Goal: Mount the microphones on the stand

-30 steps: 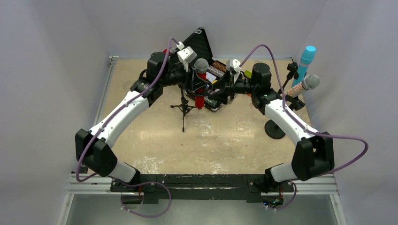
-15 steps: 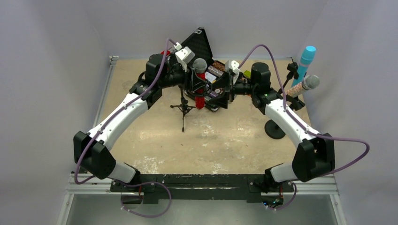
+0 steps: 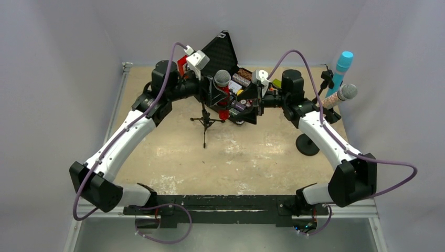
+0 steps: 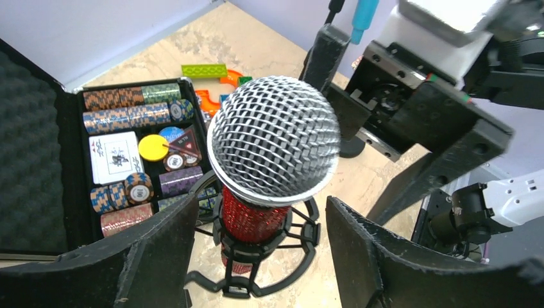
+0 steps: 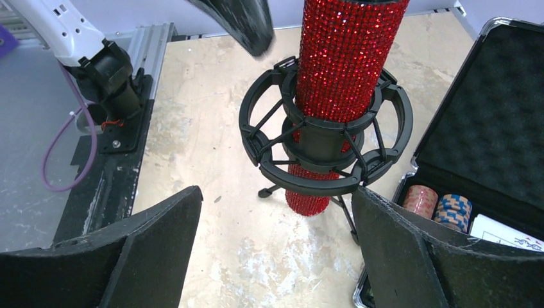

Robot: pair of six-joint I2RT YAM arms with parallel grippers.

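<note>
Now: red microphone (image 4: 272,144) sits upright in the shock mount (image 5: 319,144), between the wide-spread fingers of the left gripper (image 4: 260,253) and just ahead of the right gripper (image 5: 276,250), which is also wide. Neither touches it. Looks like the release step. Next: back the 2 arms straight out without clipping the mount.

Only a "100" on a chip is showing clearly enough to read: other printing on the chips (image 4: 138,188) and the card (image 4: 115,157) in the case (image 4: 38,160) is blurring.
</note>
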